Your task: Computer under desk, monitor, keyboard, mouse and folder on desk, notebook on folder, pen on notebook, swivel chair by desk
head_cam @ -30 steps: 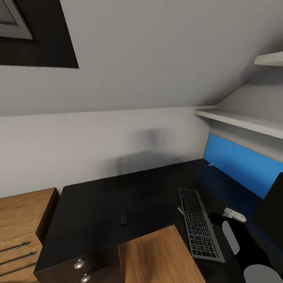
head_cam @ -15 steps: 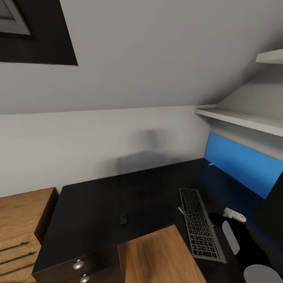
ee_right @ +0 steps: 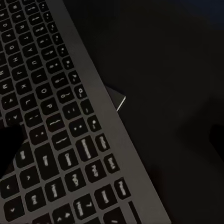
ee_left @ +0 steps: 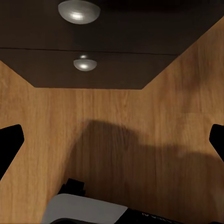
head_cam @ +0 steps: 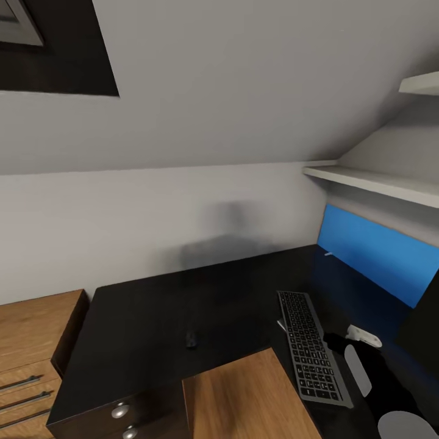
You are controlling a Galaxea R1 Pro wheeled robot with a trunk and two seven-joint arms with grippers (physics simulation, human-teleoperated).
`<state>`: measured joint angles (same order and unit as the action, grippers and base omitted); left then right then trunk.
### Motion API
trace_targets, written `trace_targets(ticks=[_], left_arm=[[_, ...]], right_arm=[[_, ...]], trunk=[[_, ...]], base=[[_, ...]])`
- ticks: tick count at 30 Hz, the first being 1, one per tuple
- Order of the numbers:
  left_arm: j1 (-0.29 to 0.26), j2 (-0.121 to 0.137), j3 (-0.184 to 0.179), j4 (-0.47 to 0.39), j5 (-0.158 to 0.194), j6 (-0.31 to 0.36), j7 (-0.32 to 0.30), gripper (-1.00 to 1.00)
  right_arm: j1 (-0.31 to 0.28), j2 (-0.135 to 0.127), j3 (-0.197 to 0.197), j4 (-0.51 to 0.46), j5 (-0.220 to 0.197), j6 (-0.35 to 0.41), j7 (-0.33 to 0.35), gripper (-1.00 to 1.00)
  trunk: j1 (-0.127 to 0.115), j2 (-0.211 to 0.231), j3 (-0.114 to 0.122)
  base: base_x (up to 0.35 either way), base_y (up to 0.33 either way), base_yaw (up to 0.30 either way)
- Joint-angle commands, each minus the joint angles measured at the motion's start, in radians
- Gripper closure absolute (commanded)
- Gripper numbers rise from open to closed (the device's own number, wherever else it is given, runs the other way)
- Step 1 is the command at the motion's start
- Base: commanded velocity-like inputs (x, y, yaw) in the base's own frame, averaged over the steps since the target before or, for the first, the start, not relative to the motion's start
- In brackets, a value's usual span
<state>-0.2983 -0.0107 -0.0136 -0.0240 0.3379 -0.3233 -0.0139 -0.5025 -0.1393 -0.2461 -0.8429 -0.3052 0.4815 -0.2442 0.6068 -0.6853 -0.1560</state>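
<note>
Taking the desk as the landmark, its glossy black top fills the lower middle of the head view. Just beyond its left end stands a light wooden cabinet with bar handles. At the desk's near left corner sits the black drawer unit, with two round silver knobs; in the left wrist view the same knobs hang above the wooden floor. The left gripper hovers over that floor below the drawers, its dark fingertips far apart at the frame edges, so the claw is spread wide and holds nothing. Near the middle of the desk's front edge lies a small dark object, too small to identify. Further right on the desk lies the keyboard, flat, running away from the front edge. The blue panel stands against the wall at the desk's right side, under the white shelf. The right arm reaches over the desk just beside the keyboard. In the right wrist view the keyboard is close, a thin pale corner poking from under its edge; whether that claw is open or closed I cannot tell.
</note>
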Motion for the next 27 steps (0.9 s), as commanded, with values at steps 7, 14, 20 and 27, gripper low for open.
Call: trace_targets(ticks=[7, 14, 20, 27], left_arm=[[-0.001, 0.000, -0.001, 0.001, 0.006, -0.003, -0.001, -1.00], [-0.001, 0.000, -0.001, 0.001, 0.006, -0.003, -0.001, -1.00], [-0.001, 0.000, -0.001, 0.001, 0.006, -0.003, -0.001, -1.00], [-0.001, 0.000, 0.000, 0.001, 0.006, -0.004, -0.001, -1.00]], right_arm=[[-0.001, 0.000, 0.001, 0.009, -0.011, 0.003, -0.007, -1.00], [-0.001, 0.000, 0.001, 0.011, -0.011, 0.003, -0.007, -1.00], [-0.001, 0.000, 0.001, 0.011, -0.011, 0.003, -0.007, -1.00], [-0.001, 0.000, -0.001, 0.012, -0.011, 0.003, -0.007, -1.00]], trunk=[[0.027, -0.051, -0.024], [0.054, -0.100, -0.046], [0.077, -0.142, -0.064], [0.104, -0.191, -0.086]], base=[[0.000, 0.000, 0.000], [0.000, 0.000, 0.000], [0.000, 0.000, 0.000], [0.000, 0.000, 0.000]])
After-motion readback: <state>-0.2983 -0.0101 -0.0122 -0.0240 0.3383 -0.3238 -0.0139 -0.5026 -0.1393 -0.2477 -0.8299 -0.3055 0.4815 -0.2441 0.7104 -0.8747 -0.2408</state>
